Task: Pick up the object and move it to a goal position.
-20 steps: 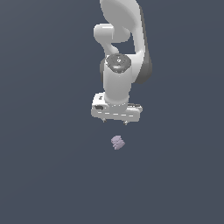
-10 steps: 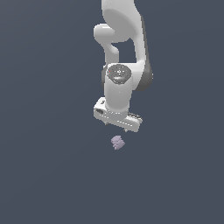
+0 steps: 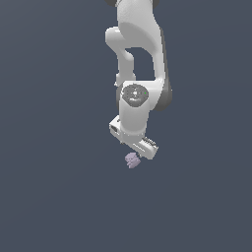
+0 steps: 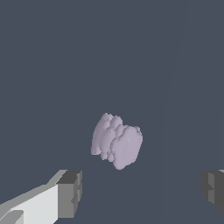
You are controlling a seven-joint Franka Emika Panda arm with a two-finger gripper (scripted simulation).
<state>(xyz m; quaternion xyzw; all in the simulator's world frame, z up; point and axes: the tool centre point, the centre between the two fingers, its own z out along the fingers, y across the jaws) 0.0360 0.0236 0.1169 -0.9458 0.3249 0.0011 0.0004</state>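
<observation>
Small pale lilac lumpy blob (image 3: 131, 160) lies on the dark slate worktop (image 3: 54, 187), at 7 o'clock just beneath the white gripper (image 3: 139, 149), whose grey-tipped fingers (image 4: 70, 193) are spread wide, gripping nothing.

A: What lies under the wrist camera?

B: The object (image 4: 116, 141), a pale lilac lump with bumpy ridges, resting on a flat, dark slate-grey ground.

A: And the pincer (image 4: 142, 189)?

B: Spread wide. One grey fingertip (image 4: 70, 194) shows on a white finger, and the other only peeks in at the picture's edge. The object is narrower than the gap between them.

A: Any contact?

B: None. Both fingertips stand clear of the object.
</observation>
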